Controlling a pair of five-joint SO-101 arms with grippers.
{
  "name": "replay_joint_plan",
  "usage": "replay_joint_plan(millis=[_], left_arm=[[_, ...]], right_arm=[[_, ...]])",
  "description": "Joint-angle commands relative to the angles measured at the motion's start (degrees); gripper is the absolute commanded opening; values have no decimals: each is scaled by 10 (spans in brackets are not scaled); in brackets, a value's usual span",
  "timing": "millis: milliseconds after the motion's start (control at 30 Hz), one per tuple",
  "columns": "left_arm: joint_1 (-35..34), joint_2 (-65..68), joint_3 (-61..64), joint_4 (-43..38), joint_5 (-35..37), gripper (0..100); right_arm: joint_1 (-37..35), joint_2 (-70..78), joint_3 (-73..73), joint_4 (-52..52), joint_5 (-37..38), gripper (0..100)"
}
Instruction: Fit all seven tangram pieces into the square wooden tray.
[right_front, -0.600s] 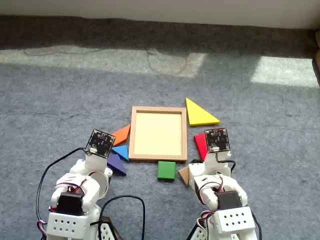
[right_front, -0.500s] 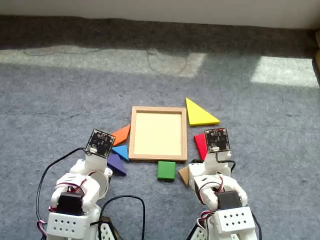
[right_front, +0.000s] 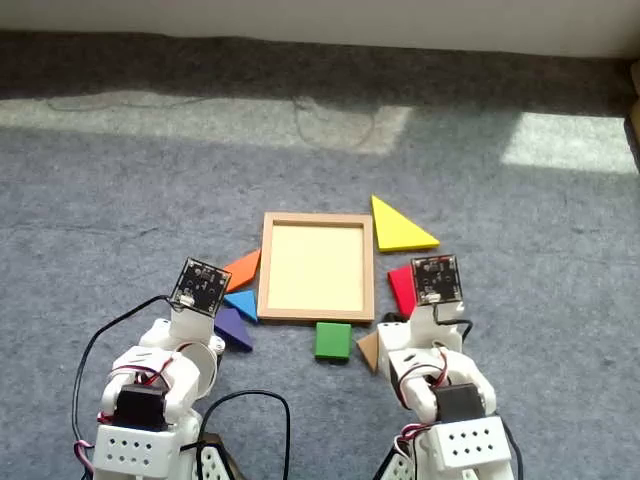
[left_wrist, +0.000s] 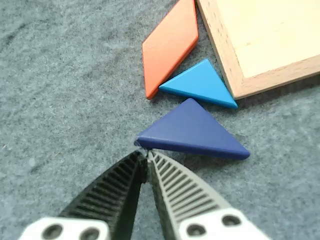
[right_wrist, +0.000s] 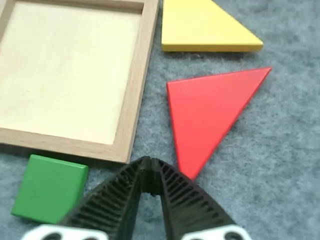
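Note:
The square wooden tray lies bare on grey carpet, its rim also visible as tray and tray. Left of it lie an orange parallelogram, a light blue triangle and a dark blue triangle. My left gripper is shut with its tips at the dark blue triangle's corner. Right of the tray lie a yellow triangle and a red triangle. A green square and a tan triangle sit near the tray's front edge. My right gripper is shut, just short of the red triangle's point.
Grey carpet stretches open beyond the tray, with sunlit patches and a thin cable far back. Both arm bases stand at the near edge.
The right arm has shifted very slightly; the pieces, the tray and the left arm stay where they were.

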Motion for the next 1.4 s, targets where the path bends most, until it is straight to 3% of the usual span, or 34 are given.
replay_joint_plan(millis=[0, 1033, 1100, 1267, 1367], left_arm=[[-5, -17, 11, 1, 4, 7], [-7, -20, -26, 0, 4, 7], [-21, -20, -38, 0, 4, 7], [-109, -20, -73, -4, 4, 7], [-159, -20, -97, -4, 4, 7]], right_arm=[[0, -24, 77, -10, -3, 5], [17, -29, 75, -12, -2, 5], [24, -29, 49, -15, 26, 5], [64, -29, -29, -14, 186, 5], [106, -29, -53, -14, 231, 5]])
